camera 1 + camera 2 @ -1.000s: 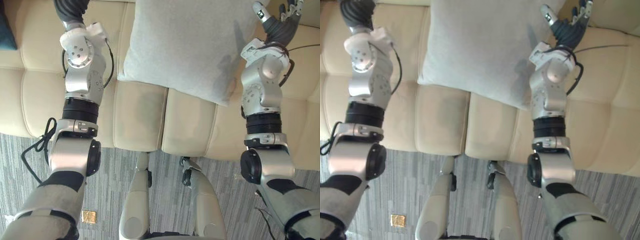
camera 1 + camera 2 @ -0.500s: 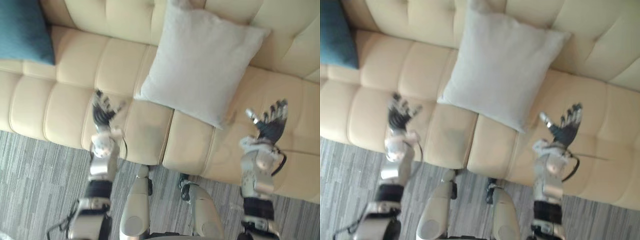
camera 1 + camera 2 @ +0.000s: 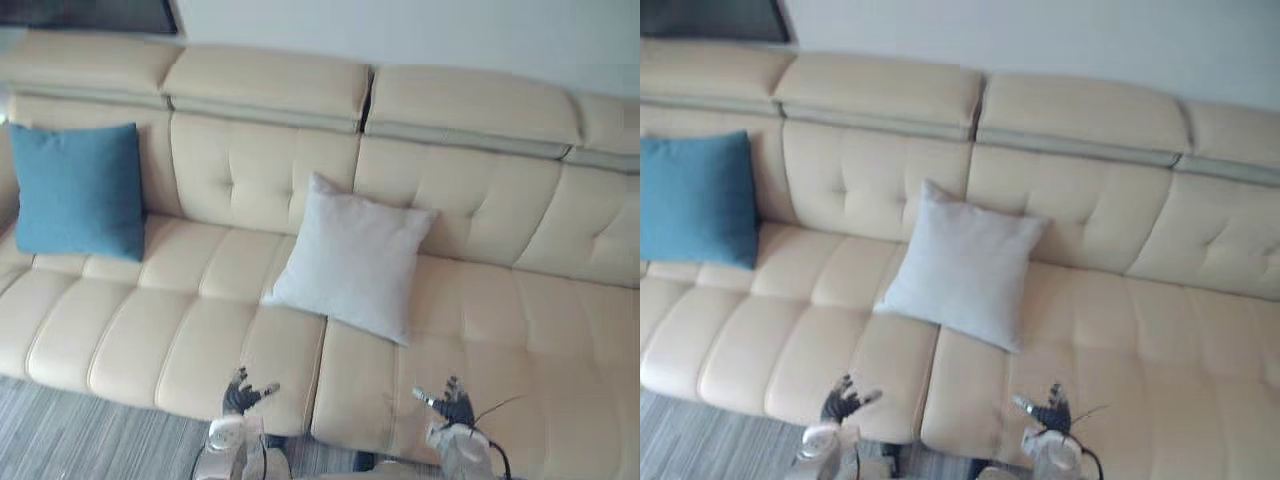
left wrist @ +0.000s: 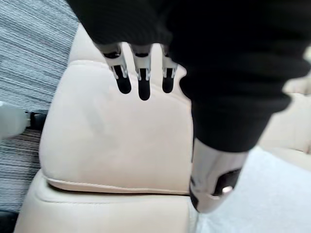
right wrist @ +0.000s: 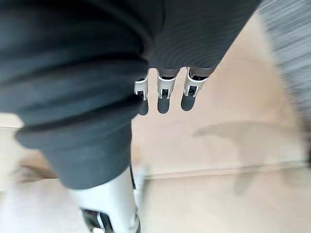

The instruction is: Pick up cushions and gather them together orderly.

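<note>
A light grey cushion (image 3: 352, 258) leans against the backrest in the middle of a cream sofa (image 3: 480, 210). A blue cushion (image 3: 78, 190) stands against the backrest at the sofa's left end. My left hand (image 3: 243, 394) hovers over the seat's front edge, open with fingers spread, holding nothing. My right hand (image 3: 449, 402) hangs over the seat to the right, also open and empty. Both hands are well in front of the grey cushion and touch neither cushion. In the wrist views the straight fingers (image 4: 140, 76) and fingers (image 5: 164, 90) point at bare seat.
The sofa's seat right of the grey cushion (image 3: 1160, 340) is bare. Grey striped carpet (image 3: 60, 440) lies in front of the sofa at the lower left. A pale wall (image 3: 450, 30) rises behind the backrest.
The view has tilted up and pulled back, now taking in most of the sofa and the blue cushion. Both arms have dropped low and back from beside the grey cushion, hands still open.
</note>
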Controlling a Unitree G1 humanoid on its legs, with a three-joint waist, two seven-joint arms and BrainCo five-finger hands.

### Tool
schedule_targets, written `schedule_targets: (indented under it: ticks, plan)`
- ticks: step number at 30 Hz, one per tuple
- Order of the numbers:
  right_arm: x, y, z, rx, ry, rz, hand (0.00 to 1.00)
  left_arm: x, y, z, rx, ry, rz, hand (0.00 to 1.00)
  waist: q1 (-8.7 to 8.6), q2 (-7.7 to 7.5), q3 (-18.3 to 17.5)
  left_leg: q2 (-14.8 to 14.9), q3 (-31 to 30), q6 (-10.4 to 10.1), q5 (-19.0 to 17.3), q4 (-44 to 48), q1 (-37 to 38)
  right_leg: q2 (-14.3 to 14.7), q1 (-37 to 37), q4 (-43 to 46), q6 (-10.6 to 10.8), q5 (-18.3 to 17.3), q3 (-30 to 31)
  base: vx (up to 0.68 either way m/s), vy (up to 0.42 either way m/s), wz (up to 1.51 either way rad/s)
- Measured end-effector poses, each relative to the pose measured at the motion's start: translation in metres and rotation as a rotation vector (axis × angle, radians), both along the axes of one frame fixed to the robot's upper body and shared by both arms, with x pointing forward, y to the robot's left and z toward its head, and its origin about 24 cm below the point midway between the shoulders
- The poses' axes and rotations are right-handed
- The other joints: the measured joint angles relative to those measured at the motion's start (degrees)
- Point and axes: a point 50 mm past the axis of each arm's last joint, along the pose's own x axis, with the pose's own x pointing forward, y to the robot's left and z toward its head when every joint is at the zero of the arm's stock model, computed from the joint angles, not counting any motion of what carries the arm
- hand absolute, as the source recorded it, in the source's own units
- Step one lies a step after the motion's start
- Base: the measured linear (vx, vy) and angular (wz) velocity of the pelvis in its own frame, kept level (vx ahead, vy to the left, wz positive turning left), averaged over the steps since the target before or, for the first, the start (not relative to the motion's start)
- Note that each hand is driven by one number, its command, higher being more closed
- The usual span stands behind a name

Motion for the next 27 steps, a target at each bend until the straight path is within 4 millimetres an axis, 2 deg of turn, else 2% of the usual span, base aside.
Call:
schedule_targets:
  ticks: [6, 9, 12, 13, 14, 15, 16, 17, 18, 19, 21, 22, 23, 24, 25, 26, 27]
  plan:
    - [-0.004, 0.008, -0.011, 0.020, 0.080, 0.042, 0.00, -0.009, -0.002, -0.008, 0.005, 0.056, -0.014, 0.00, 0.00, -0.06, -0.2, -0.4, 1.9, 0.4, -0.1, 0.0, 1.8, -0.2, 0.6, -0.1, 1.7, 1.1, 2.9, -0.03, 0.042, -0.19]
    - [0.002, 0.015, -0.012, 0.025, 0.094, 0.082, 0.00, -0.014, -0.003, -0.011, -0.001, 0.080, -0.013, 0.00, 0.13, -0.28, -0.1, -0.6, 3.5, 0.5, -0.2, 0.0, 2.4, -0.4, -0.1, 0.1, 2.1, 1.7, 4.9, -0.08, 0.056, -0.25]
    - [0.016, 0.022, -0.009, 0.028, 0.073, 0.122, 0.00, -0.007, -0.002, -0.008, 0.005, 0.064, -0.018, 0.00, 0.17, -0.86, 0.4, -0.7, 4.3, 1.2, -0.7, 1.4, 0.8, -0.6, -2.6, 1.8, 3.0, 1.1, 5.6, -0.13, 0.041, -0.17]
    - [0.024, 0.023, -0.006, 0.023, 0.055, 0.128, 0.00, 0.003, -0.003, -0.005, 0.006, 0.038, -0.021, 0.00, 0.04, -1.62, 0.8, -0.9, 4.1, 1.9, -2.0, 5.6, -2.1, -1.2, -4.4, 3.1, 3.7, 2.1, 5.6, -0.10, 0.024, 0.00]
    - [0.026, 0.022, -0.005, 0.018, 0.050, 0.129, 0.00, 0.007, -0.004, -0.003, 0.001, 0.028, -0.018, 0.00, 0.20, -1.54, 0.9, -0.3, 4.0, 2.2, -2.5, 7.1, -3.4, -1.1, -4.8, 2.6, 4.3, 2.8, 5.8, -0.11, 0.051, -0.04]
    - [0.033, 0.022, -0.002, 0.011, 0.036, 0.136, 0.00, 0.010, -0.006, -0.002, -0.013, 0.010, 0.010, 0.00, 0.90, -0.31, 1.0, 1.3, 4.1, 3.3, -2.6, 9.5, -5.7, -1.1, -6.9, 11.3, 2.6, 0.8, 5.0, -0.08, 0.045, 0.03]
    - [0.035, 0.022, -0.002, 0.010, 0.030, 0.138, 0.00, 0.013, -0.005, 0.000, -0.008, 0.001, 0.016, 0.00, 0.57, -0.38, 0.9, 1.4, 3.8, 3.3, -2.6, 11.0, -6.9, -1.7, -8.4, 18.3, 2.1, -0.9, 4.6, -0.09, 0.016, 0.27]
    - [0.034, 0.024, -0.003, 0.013, 0.040, 0.147, 0.00, 0.017, -0.001, 0.003, 0.010, -0.014, 0.023, 0.00, 0.46, -0.83, 0.9, 1.4, 2.7, 3.8, -3.0, 14.7, -9.0, -3.5, -8.7, 30.8, 3.6, -4.1, 5.2, -0.08, -0.033, 0.36]
    - [0.034, 0.025, -0.004, 0.016, 0.048, 0.153, 0.00, 0.018, 0.000, 0.004, 0.014, -0.020, 0.023, 0.00, 0.56, -0.88, 0.9, 1.3, 2.4, 3.8, -3.0, 15.6, -9.6, -3.8, -8.5, 34.0, 4.1, -4.8, 5.7, -0.14, -0.099, 0.42]
    - [0.033, 0.028, -0.006, 0.022, 0.058, 0.164, 0.00, 0.020, 0.004, 0.007, 0.024, -0.040, 0.026, 0.00, 1.25, -1.82, 0.4, 1.3, 1.8, 3.6, -2.9, 17.3, -11.4, -4.4, -7.1, 39.5, 5.6, -5.7, 7.4, -0.15, -0.121, 0.24]
    - [0.033, 0.029, -0.007, 0.027, 0.067, 0.167, 0.00, 0.022, 0.004, 0.009, 0.019, -0.054, 0.039, 0.00, 3.07, -2.85, -0.1, 1.6, 1.1, 2.4, -1.9, 19.8, -14.3, -4.5, -3.8, 39.9, 5.9, -5.9, 9.9, -0.25, -0.207, 0.05]
    - [0.040, 0.029, -0.004, 0.021, 0.053, 0.172, 0.00, 0.023, 0.002, 0.009, 0.011, -0.061, 0.049, 0.00, 4.12, -2.70, 0.0, 2.8, 0.9, 1.5, -1.1, 21.4, -16.5, -3.6, -1.5, 33.8, 5.4, -9.5, 10.3, -0.38, -0.316, -0.16]
    - [0.044, 0.027, -0.003, 0.013, 0.044, 0.173, 0.00, 0.022, -0.001, 0.009, 0.008, -0.058, 0.049, 0.00, 4.55, -1.92, 0.1, 3.5, 0.6, 1.4, -0.4, 21.3, -17.1, -2.8, -0.7, 31.4, 4.4, -11.3, 9.4, -0.47, -0.319, -0.34]
    - [0.047, 0.020, 0.000, -0.014, 0.035, 0.167, 0.00, 0.016, -0.013, 0.005, -0.021, -0.037, 0.051, 0.00, 5.56, 0.83, -0.2, 5.6, -0.5, 1.6, 0.9, 19.4, -18.6, -0.4, 0.0, 26.2, 3.2, -13.9, 6.9, -0.54, -0.332, -0.28]
    - [0.048, 0.016, 0.001, -0.030, 0.031, 0.166, 0.00, 0.015, -0.022, 0.004, -0.037, -0.032, 0.024, 0.00, 5.91, 1.87, 0.1, 6.7, -1.5, 1.5, 0.9, 17.2, -19.4, 1.1, 0.2, 22.9, 2.4, -16.3, 5.5, -0.49, -0.261, -0.19]
    - [0.049, 0.015, 0.001, -0.036, 0.031, 0.169, 0.00, 0.016, -0.025, 0.004, -0.040, -0.033, 0.006, 0.00, 5.82, 2.14, 0.3, 7.0, -2.1, 1.5, 0.9, 16.3, -19.8, 1.8, 0.2, 21.8, 1.5, -17.2, 4.9, -0.47, -0.260, 0.14]
    - [0.048, 0.010, 0.002, -0.054, 0.035, 0.164, 0.00, 0.020, -0.033, 0.006, -0.045, -0.043, -0.036, 0.00, 5.50, 3.77, 1.3, 8.3, -3.0, 1.2, 0.8, 13.4, -19.7, 3.8, 0.2, 20.2, 0.1, -17.7, 3.6, -0.43, -0.188, 0.18]
